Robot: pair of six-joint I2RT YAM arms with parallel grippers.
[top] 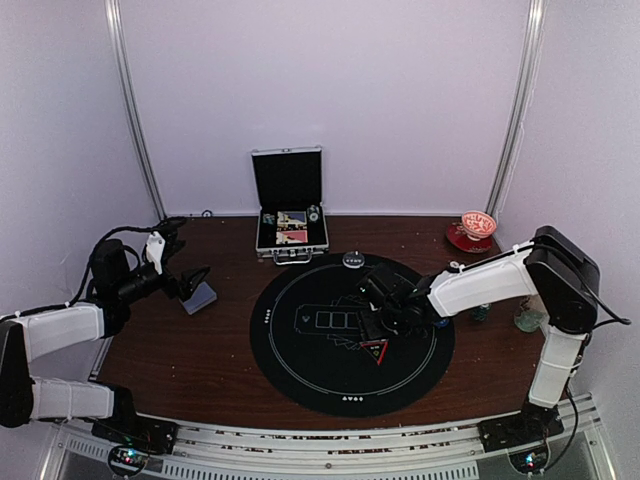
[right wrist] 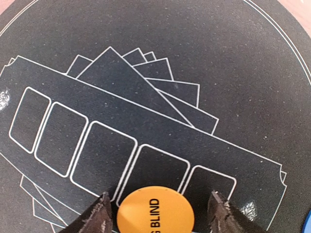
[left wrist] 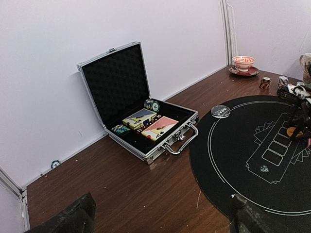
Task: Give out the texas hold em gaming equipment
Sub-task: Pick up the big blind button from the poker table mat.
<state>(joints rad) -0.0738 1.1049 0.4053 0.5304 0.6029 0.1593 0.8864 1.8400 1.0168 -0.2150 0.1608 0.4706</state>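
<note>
An orange button disc [right wrist: 155, 213] printed BLIND lies on the black mat [right wrist: 194, 39], over its printed card boxes. My right gripper [right wrist: 160, 195] is open and straddles the disc, a finger on each side and a gap on the right. In the top view it hangs over the mat's middle [top: 377, 340]. A blue disc [right wrist: 308, 225] shows at the frame's edge. My left gripper [left wrist: 163, 204] is open and empty above bare wood, left of the mat [top: 192, 283]. A grey-blue flat piece [top: 200, 297] lies by its tip. Card decks [left wrist: 150, 124] and striped chips [left wrist: 151, 105] sit in the case.
The open silver case [top: 290, 205] stands at the back centre. A pale disc [top: 352, 259] rests on the mat's far rim. A red cup and saucer [top: 475, 230] sit at the back right. Small chip stacks [left wrist: 265, 82] stand right of the mat. One chip [left wrist: 55, 164] lies by the wall.
</note>
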